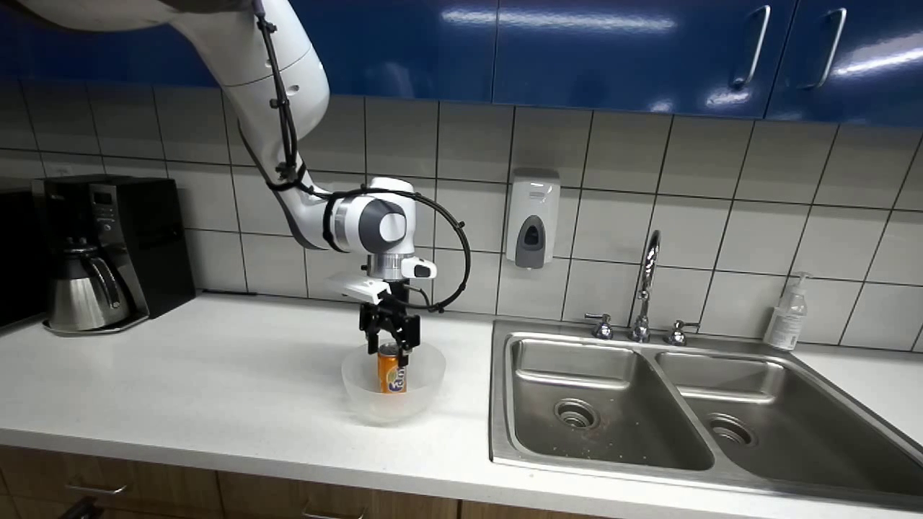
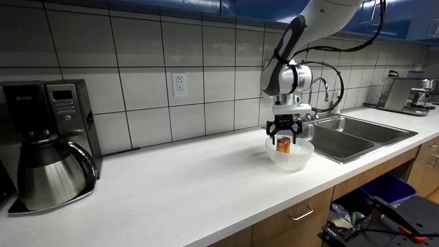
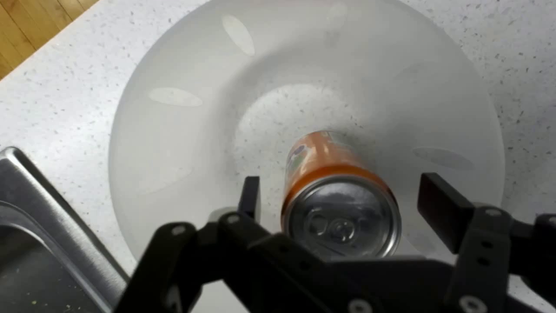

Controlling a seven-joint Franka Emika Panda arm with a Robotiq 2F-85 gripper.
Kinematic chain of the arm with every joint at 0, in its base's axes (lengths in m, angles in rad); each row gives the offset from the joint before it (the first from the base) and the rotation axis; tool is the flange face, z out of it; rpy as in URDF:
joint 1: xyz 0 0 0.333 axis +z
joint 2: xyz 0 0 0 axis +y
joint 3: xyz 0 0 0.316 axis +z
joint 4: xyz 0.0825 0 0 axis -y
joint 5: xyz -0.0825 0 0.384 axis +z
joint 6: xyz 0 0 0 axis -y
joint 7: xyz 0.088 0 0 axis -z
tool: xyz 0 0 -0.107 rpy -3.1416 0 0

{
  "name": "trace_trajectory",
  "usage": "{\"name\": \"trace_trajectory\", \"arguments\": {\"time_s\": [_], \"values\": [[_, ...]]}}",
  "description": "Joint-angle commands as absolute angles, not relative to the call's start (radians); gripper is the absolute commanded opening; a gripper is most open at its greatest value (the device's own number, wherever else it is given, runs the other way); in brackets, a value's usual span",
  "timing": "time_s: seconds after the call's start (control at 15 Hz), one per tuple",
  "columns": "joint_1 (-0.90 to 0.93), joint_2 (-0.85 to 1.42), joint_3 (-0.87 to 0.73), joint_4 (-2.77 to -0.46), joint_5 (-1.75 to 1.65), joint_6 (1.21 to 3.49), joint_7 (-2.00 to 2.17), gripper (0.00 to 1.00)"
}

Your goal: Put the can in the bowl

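Nearest my wrist camera, the gripper (image 3: pixel 346 204) is hanging spread, its fingers (image 3: pixel 445 213) flanking the top of the can (image 3: pixel 336 187) at nine and three o'clock, and I am observing a gap on each side. Just below, the can is standing upright inside the bowl (image 3: pixel 173 143), its silvery lid facing up and its orange side showing. In the wrist view it is sitting toward five o'clock from the bowl's middle; I am finding its contact with the sloping wall impossible to judge. The bowl is resting on the white countertop (image 3: pixel 530 108), whose speckles are showing through its translucent floor. Taking the bowl as clock centre, I am noting a corner of the steel sink (image 3: pixel 39 204) at eight o'clock and wooden flooring (image 3: pixel 21 34) at ten o'clock. In an exterior view, from the same centre, the arm (image 1: pixel 281 94) is slanting down from eleven o'clock, the wall dispenser (image 1: pixel 532 216) is hanging on the tiled wall (image 1: pixel 469 144) at one o'clock, and the faucet (image 1: pixel 644 303) is rising behind the sink at two o'clock. Farther out, a coffee pot (image 1: pixel 83 295) is sitting in the coffee maker (image 1: pixel 140 231) at ten o'clock, a pump bottle (image 1: pixel 787 321) is standing at three o'clock, and blue cabinets (image 1: pixel 418 50) are running overhead across twelve o'clock. Farthest, in an exterior view, a metallic appliance (image 2: pixel 396 92) is standing at two o'clock, beyond the sink.
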State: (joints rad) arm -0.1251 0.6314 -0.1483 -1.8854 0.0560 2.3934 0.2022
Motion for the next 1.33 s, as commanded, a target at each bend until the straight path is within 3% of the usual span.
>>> {"name": "trace_trajectory", "arguments": {"time_s": [0.0,1.27], "values": [[-0.124,0.592,-0.137,-1.898,0.063,2.375,0.182,1.00],[0.065,0.155,-0.055,-2.346,-0.065,2.393,0.203,1.00]]}}
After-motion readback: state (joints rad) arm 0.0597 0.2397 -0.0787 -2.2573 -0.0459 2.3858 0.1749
